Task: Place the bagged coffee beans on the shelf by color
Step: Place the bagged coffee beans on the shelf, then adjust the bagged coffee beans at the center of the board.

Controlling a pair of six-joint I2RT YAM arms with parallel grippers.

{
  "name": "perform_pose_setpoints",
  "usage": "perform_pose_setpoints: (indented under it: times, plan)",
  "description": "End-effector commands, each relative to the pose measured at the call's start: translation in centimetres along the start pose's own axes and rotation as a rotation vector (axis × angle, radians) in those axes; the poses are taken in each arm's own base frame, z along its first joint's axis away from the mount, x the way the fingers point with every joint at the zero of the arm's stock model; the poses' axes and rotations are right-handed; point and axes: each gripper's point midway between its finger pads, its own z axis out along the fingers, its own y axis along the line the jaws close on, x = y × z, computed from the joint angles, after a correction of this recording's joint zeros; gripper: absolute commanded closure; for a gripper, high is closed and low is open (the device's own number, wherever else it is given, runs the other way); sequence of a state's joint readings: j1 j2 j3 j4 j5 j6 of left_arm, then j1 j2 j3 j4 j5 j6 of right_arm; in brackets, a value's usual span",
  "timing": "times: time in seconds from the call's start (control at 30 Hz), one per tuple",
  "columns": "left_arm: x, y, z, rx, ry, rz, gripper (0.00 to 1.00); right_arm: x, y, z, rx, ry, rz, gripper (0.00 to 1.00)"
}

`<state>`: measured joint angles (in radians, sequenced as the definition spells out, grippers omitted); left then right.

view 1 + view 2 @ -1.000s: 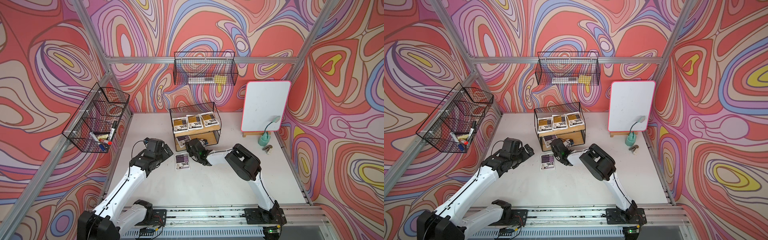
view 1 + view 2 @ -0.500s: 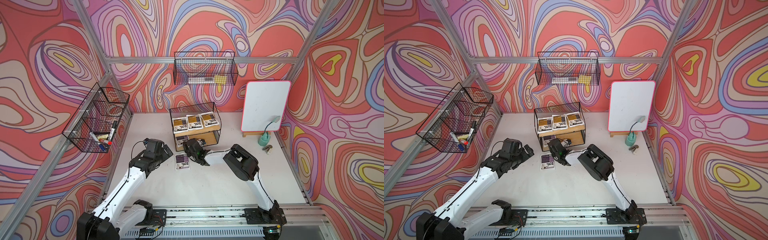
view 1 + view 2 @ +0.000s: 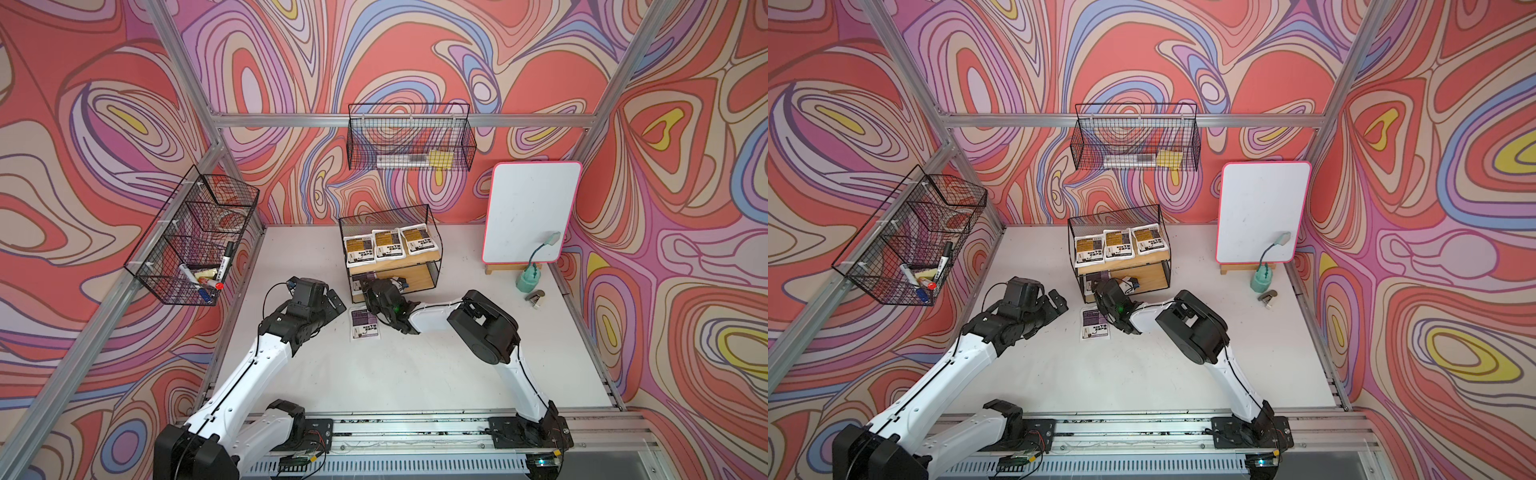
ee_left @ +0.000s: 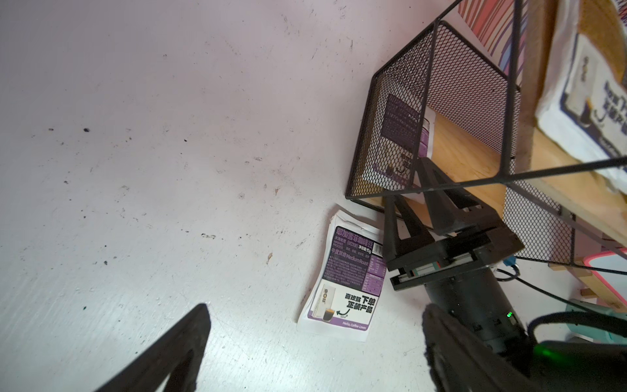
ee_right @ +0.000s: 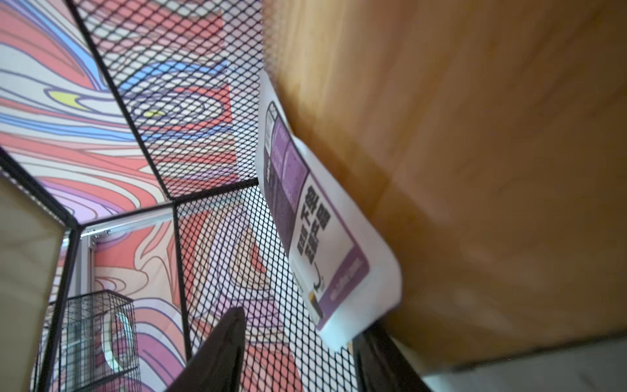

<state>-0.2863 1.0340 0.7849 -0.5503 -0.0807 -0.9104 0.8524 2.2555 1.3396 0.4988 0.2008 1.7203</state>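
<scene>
The right end effector (image 4: 403,180) is released, its fingers spread at the mouth of the lower tier of the shelf (image 3: 415,272). A purple coffee pouch (image 5: 315,217) lies free on the lower board just ahead of them, beside the mesh side. A second purple pouch (image 3: 364,325) lies on the table (image 3: 415,374) just outside, near the left end effector (image 3: 336,300), which is also spread. Three orange-brown pouches (image 3: 388,246) sit on the upper board.

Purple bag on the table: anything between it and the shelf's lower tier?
Yes. The right gripper, jaws open, sits in the lower tier's front opening, right between that purple bag and the board. The other purple bag lies inside by the side mesh.
</scene>
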Motion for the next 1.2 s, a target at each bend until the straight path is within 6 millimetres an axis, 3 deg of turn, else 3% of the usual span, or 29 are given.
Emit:
perform_pose_setpoints:
  times: [0.0, 0.23, 0.5, 0.67, 0.7, 0.73, 0.9, 1.17]
  plan:
    - [0.7, 1.0, 0.2, -0.028, 0.024, 0.004, 0.01, 0.1, -0.3, -1.6, 0.025, 0.011, -0.058, 0.41]
    - [1.0, 1.3, 0.6, -0.040, 0.038, 0.021, 0.01, 0.4, 1.3, -4.4, -0.003, 0.052, -0.148, 0.37]
    - [2.7, 1.6, 1.8, -0.042, 0.112, 0.070, 0.01, -0.1, 0.3, -8.8, 0.013, 0.084, -0.263, 0.36]
    - [4.6, 2.2, 3.3, -0.025, 0.168, 0.070, 0.01, -1.8, -0.5, -11.9, 0.052, 0.075, -0.325, 0.31]
    - [5.2, 2.4, 3.7, -0.023, 0.183, 0.066, 0.01, -2.3, -1.5, -12.3, 0.077, 0.074, -0.334, 0.30]
    - [5.7, 2.5, 4.1, -0.021, 0.196, 0.061, 0.01, -2.8, -0.9, -13.1, 0.065, 0.071, -0.334, 0.30]
    - [7.9, 2.9, 6.1, -0.014, 0.253, 0.071, 0.01, -5.9, -2.7, -16.0, 0.117, 0.042, -0.376, 0.29]
    - [9.9, 0.5, 7.4, 0.066, 0.279, 0.173, 0.01, -10.1, -5.0, -21.5, 0.225, -0.002, -0.487, 0.25]
